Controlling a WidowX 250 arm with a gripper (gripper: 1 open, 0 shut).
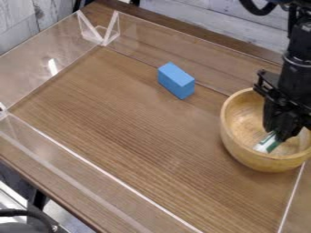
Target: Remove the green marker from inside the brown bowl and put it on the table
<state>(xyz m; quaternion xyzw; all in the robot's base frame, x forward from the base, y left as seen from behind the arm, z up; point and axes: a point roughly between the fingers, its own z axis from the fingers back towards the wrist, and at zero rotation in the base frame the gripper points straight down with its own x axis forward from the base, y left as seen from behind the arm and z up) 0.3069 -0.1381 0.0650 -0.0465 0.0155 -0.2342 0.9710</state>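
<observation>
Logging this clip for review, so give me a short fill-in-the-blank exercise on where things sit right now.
1. The slim green-and-white marker lies inside the round light-brown wooden ____.
2. The black pincer reaches down into the bowl and is shut on the ____.
3. The small rectangular block lying on the wood-grain table is coloured ____.
4. The block lies ____ the bowl, not in it.

Missing words: bowl; marker; blue; outside

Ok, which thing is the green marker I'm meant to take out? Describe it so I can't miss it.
Start at the wood-grain table and go to the brown bowl at its right edge. The green marker is the slim white-and-green stick inside, under the shut gripper. The only other loose item is a blue block, outside the bowl.
</observation>
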